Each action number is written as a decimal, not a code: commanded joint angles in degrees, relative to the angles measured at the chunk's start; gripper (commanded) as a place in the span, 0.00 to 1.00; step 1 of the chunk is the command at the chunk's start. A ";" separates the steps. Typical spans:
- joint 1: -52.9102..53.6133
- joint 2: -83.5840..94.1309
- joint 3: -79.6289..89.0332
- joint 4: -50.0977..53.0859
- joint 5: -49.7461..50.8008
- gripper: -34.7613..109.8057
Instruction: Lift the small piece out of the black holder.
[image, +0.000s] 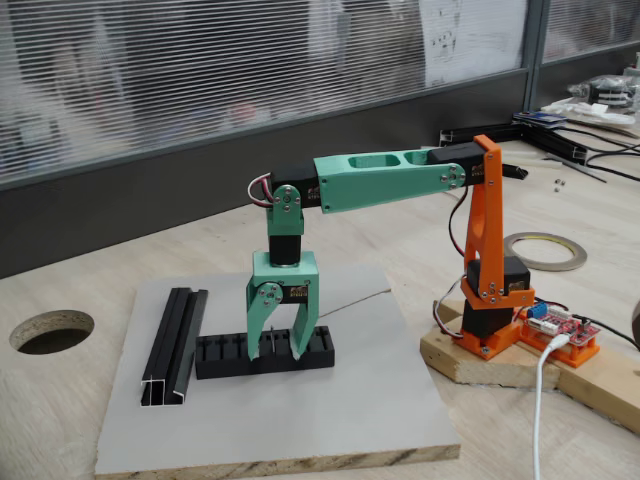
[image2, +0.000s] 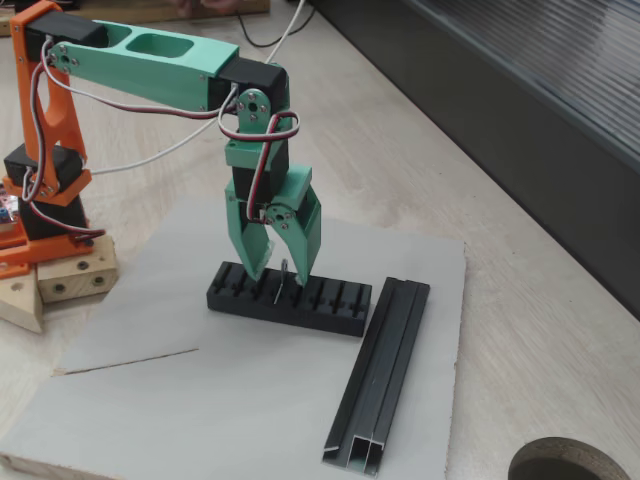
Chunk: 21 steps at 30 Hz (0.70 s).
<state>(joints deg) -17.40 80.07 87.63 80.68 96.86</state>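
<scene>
Desk (image: 80, 400): pale wood grain, with a round cut-out hole (image: 50, 331) near the left edge in a fixed view.
Board (image: 330, 410): flat grey panel with raw wood edges; bare room in front of the holder.
Rail (image2: 380, 380): long dark U-channel, silvery cut end, lying just beside the holder's end.
Black holder (image2: 330, 310): low rectangular block, row of narrow slots on top.
Pincer (image: 283, 352): green, pointing down, fingers spread wide astride the holder.
Small piece (image2: 282, 281): thin pale sliver, upright in a slot between the fingers; whether they touch it is unclear.

You have a pale wood-grain worktop (image: 80, 400), a matt grey board (image2: 200, 400), the matt black plastic holder (image2: 330, 310), and a satin dark metal rail (image2: 385, 375).
</scene>
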 joint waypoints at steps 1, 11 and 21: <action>-1.14 0.00 -0.88 -0.26 0.35 0.52; -0.88 0.00 -0.97 -0.35 0.35 0.52; -1.49 0.79 -1.05 -0.35 0.35 0.52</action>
<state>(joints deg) -17.40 80.07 87.63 80.68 96.86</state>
